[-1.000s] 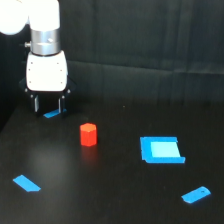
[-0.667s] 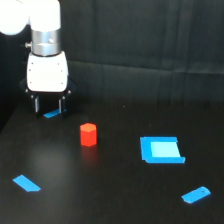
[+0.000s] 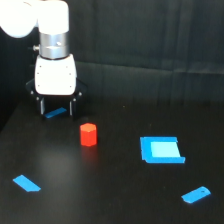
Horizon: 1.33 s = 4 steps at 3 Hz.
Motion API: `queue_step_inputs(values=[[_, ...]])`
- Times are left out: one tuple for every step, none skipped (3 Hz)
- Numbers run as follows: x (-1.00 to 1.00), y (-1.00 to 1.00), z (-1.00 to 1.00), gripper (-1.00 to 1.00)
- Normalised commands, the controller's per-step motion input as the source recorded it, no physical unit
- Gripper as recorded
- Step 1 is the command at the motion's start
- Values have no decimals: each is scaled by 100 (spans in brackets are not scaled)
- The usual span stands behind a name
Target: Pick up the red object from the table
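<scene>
My tool (image 3: 57, 107), jaws apart and empty, has barely shifted near the tabletop's (image 3: 110, 190) far-left corner; red block (image 3: 88, 134) untouched.

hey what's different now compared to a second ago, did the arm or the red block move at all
Only the arm has visibly moved, slightly. The end effector still hangs above the table behind the red object, holding nothing, and the red object and the blue pieces lie where they were.
</scene>
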Motion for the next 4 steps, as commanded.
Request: queue_step_inputs(values=[[78,-44,-1,100],[90,-42,19,97],[72,-59,17,98],[37,-72,23,100]])
